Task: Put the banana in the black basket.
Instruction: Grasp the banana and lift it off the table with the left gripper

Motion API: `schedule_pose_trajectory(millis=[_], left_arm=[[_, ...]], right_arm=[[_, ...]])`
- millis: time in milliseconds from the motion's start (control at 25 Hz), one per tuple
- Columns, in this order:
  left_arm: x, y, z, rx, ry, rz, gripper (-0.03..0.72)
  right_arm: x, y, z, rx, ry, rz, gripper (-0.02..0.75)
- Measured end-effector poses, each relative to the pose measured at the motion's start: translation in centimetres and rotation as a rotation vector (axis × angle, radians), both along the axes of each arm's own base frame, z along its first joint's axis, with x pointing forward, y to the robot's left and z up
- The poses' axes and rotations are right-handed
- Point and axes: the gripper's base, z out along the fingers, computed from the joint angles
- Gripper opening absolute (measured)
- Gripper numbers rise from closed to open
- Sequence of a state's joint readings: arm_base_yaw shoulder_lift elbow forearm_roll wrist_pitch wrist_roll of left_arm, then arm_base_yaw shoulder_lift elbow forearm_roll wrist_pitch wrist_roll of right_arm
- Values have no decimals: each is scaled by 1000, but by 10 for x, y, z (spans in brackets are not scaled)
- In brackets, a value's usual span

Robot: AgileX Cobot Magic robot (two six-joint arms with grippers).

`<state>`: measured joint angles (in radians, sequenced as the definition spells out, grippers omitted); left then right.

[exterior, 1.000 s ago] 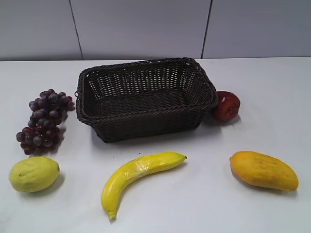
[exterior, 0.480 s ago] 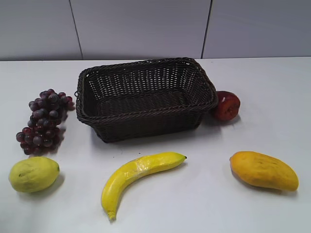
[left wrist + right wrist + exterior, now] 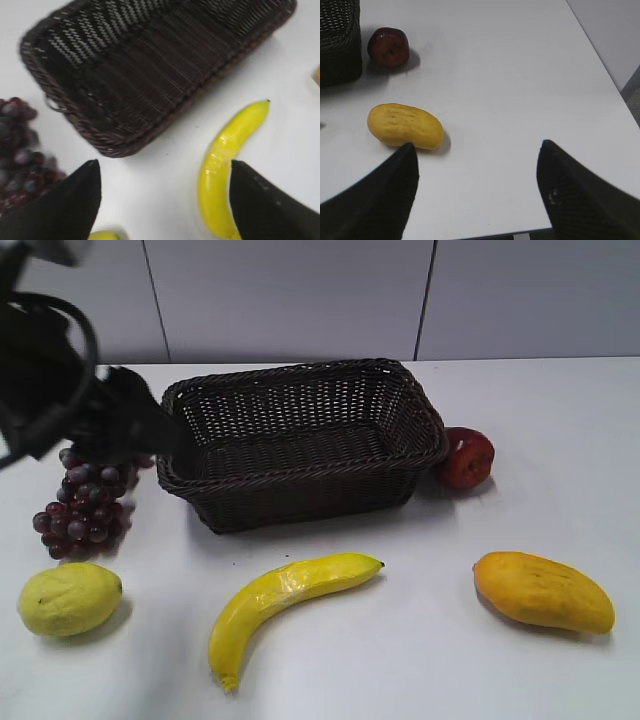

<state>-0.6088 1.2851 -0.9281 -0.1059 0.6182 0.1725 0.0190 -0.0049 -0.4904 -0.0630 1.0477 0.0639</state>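
Note:
The long yellow banana (image 3: 290,595) lies on the white table in front of the black basket (image 3: 300,498), which stands empty. My left gripper (image 3: 150,428) hangs blurred over the basket's left end, above the grapes. In the left wrist view it (image 3: 163,167) is open and empty above the table; the banana (image 3: 225,160) lies beside its right finger and the basket (image 3: 115,142) is ahead. My right gripper (image 3: 477,147) is open and empty over bare table near the front right; it does not show in the exterior view.
Dark grapes (image 3: 90,490) and a lemon (image 3: 68,598) lie at the left. An orange-yellow mango (image 3: 543,590) lies at the front right and a red apple (image 3: 466,457) sits by the basket's right end. The table's right edge (image 3: 615,90) is near the right gripper.
My left arm has come into the exterior view from the upper left and now hangs over the basket's left end. The fruits and the basket have not moved.

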Motion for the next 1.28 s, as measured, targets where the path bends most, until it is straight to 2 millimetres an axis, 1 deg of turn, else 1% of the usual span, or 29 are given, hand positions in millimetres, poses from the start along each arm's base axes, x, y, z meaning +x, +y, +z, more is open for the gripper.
schedule_pose_trajectory(millis=[80,240,400,520,680,840,1000,1280], left_arm=[[-2,-23,-16,40,54,-74,593],[-7,-55,-51,143,155,-179,593],[-6,-67,-87,238,252,-209,593],[-3,-71,-107,282,300,-212,593],[5,-80,-120,307,327,-213,593],[17,-91,-126,320,317,-221,593],[28,-100,-137,360,320,-236,593],[38,-109,-159,402,363,-240,593]], right_arm=[[0,0,0,0,0,0,590],[0,0,0,0,0,0,590],[0,0,0,0,0,0,590],[0,0,0,0,0,0,590],[0,0,0,0,0,0,590],[0,0,0,0,0,0,590],[0,0,0,0,0,0,590],[0,0,0,0,0,0,590]])
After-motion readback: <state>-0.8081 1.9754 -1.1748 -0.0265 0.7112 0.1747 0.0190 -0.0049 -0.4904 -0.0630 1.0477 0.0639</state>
